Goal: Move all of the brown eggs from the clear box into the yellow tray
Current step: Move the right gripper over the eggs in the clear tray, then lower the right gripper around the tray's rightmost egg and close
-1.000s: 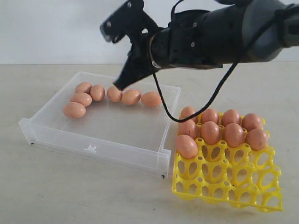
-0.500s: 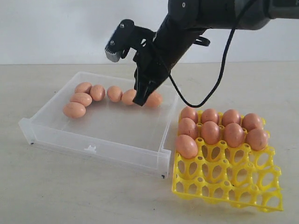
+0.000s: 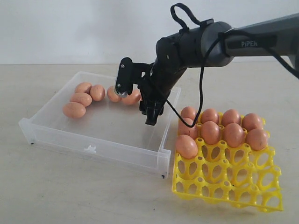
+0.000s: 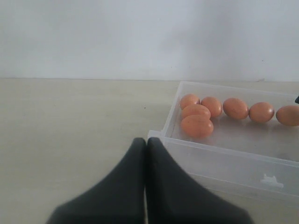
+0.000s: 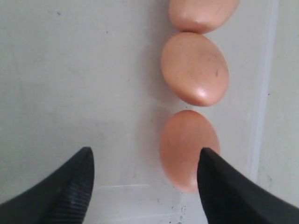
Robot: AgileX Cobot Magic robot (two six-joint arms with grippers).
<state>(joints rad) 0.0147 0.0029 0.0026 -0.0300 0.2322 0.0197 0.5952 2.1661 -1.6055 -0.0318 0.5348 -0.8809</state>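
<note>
The clear box [image 3: 93,140] holds a curved row of brown eggs [image 3: 81,98] along its far side. Several more brown eggs [image 3: 210,132] fill the back cells of the yellow tray [image 3: 224,184]. My right gripper [image 3: 138,99] is low inside the box at the right end of the row, open. In the right wrist view, the right gripper [image 5: 145,161] stands wide with the nearest egg [image 5: 187,144] partly between the jaws, close to one fingertip [image 5: 208,163]; two more eggs [image 5: 195,67] lie beyond. My left gripper [image 4: 145,142] is shut and empty outside the box's corner [image 4: 161,135].
The tray sits just right of the box, its front rows of cells [image 3: 243,196] open. The box's right wall [image 5: 266,93] runs close beside the nearest egg. Bare box floor [image 5: 70,70] lies on the other side of the right gripper.
The right gripper has dropped from above the egg row into the box, shifted toward the row's right end, and gone from shut to open.
</note>
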